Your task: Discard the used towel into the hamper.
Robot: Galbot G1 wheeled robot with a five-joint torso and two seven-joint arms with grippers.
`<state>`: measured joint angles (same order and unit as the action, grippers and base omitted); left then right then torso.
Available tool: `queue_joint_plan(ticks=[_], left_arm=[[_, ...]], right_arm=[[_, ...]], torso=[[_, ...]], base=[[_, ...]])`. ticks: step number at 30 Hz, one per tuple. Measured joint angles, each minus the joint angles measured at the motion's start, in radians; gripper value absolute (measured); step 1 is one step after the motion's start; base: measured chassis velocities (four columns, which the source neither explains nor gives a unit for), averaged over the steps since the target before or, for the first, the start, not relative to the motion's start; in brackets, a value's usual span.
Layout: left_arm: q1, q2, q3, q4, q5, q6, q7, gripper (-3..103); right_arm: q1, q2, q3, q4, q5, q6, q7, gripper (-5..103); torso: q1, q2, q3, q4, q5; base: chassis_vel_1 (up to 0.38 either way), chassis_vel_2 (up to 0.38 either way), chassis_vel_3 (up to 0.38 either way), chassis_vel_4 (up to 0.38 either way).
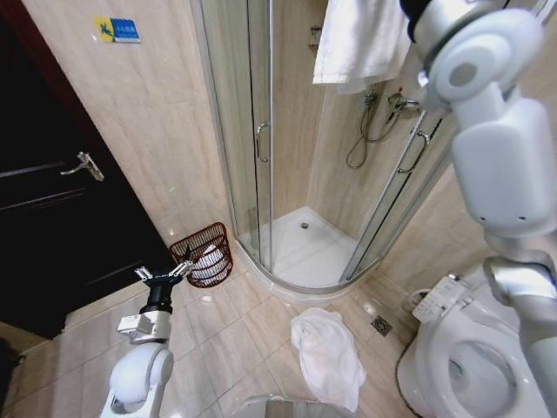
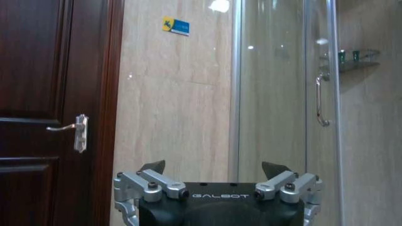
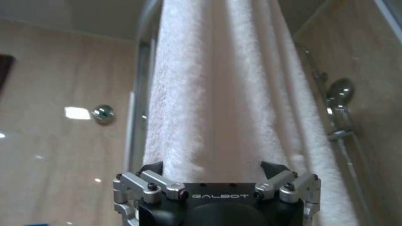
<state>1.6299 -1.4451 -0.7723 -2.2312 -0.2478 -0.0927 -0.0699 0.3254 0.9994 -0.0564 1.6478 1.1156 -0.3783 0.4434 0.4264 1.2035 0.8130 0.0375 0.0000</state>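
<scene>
At the far left a dark door (image 1: 52, 209) is standing shut. Next to it, low in the head view, the left gripper (image 1: 163, 276) is resting with its fingers apart and nothing between them. It is pointing toward the wall, probably because this arm is waiting and has no work for now.

Just past that gripper the hamper (image 1: 203, 253) is sitting on the floor, against the wall and beside the curved edge of the shower cabin (image 1: 287, 148). Some white cloth is already lying inside it. This place is near enough for an arm to drop something in.

More to the right, a white crumpled towel (image 1: 329, 355) is lying on the floor tiles, between the shower base and the toilet (image 1: 470, 366).

High at the right, the right arm is reaching up to a hanging towel (image 1: 359, 39) over the shower glass. In the right wrist view the right gripper (image 3: 213, 170) is facing this hanging towel (image 3: 220, 89) closely, fingers spread with the cloth between them, not yet pinched. I think this towel is the one to discard.
</scene>
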Motion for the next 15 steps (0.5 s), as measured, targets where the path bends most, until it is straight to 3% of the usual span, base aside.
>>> queue_joint_plan(ticks=[11,15], left_arm=[[0.008,-0.008,0.002,-0.014,0.002,-0.002,0.001,100],[0.016,-0.012,-0.002,-0.022,0.002,-0.009,0.001,100]], right_arm=[[0.016,0.021,-0.016,-0.11,-0.062,0.017,-0.058,97],[0.014,0.019,-0.016,-0.119,-0.059,0.023,-0.084,77]], torso=[[0.0,0.0,0.0,0.0001,-0.0001],[0.0,0.0,0.0,0.0,0.0]], base=[[0.0,0.0,0.0,0.0],[0.0,0.0,0.0,0.0]])
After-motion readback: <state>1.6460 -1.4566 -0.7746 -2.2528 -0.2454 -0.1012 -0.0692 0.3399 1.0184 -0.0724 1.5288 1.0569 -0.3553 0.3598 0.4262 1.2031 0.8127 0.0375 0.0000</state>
